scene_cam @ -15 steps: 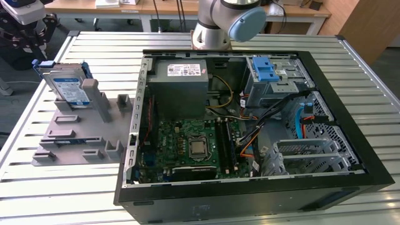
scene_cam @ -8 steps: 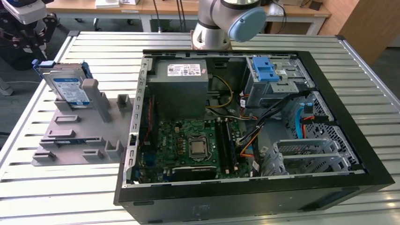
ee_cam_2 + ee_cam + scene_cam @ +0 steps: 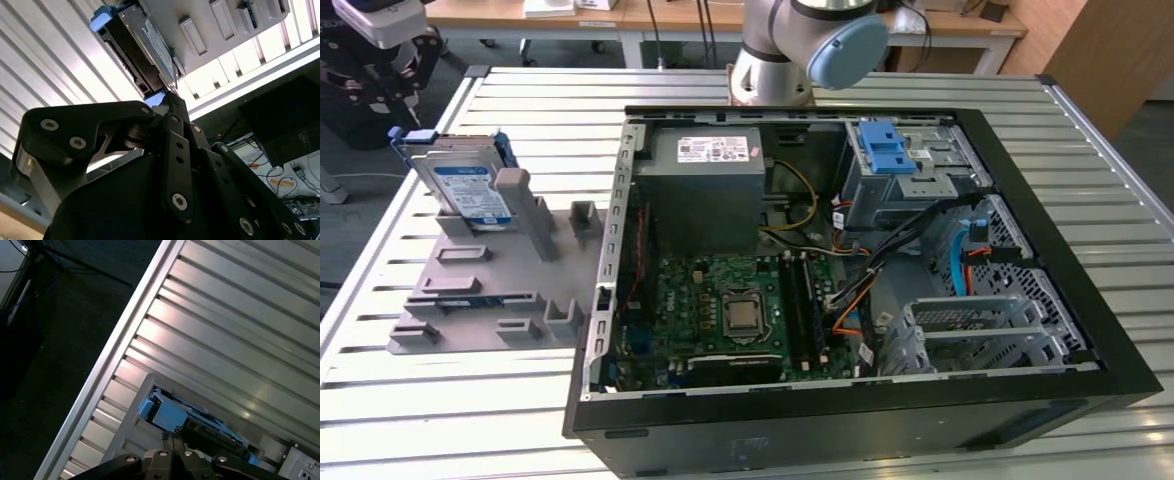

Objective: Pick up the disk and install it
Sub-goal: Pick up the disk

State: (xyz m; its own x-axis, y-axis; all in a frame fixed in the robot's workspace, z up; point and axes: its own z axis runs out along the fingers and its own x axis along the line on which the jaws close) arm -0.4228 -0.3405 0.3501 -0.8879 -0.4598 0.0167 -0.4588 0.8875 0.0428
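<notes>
In the first wrist view the gripper (image 3: 173,437), fingers closed together on nothing, hangs close to the disk (image 3: 169,414), which stands on edge in a grey holder (image 3: 480,280) on the desk (image 3: 440,400), beside the open computer case (image 3: 854,432).

The disk (image 3: 464,188): silver drive, blue-and-white label, blue bracket framing it. It stands on edge, slightly tilted, in the grey fixture (image 3: 467,280) at the exterior view's upper left.

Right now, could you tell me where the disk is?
At the exterior view's left, the disk stands on edge in the grey fixture, beside the open computer case.
</notes>
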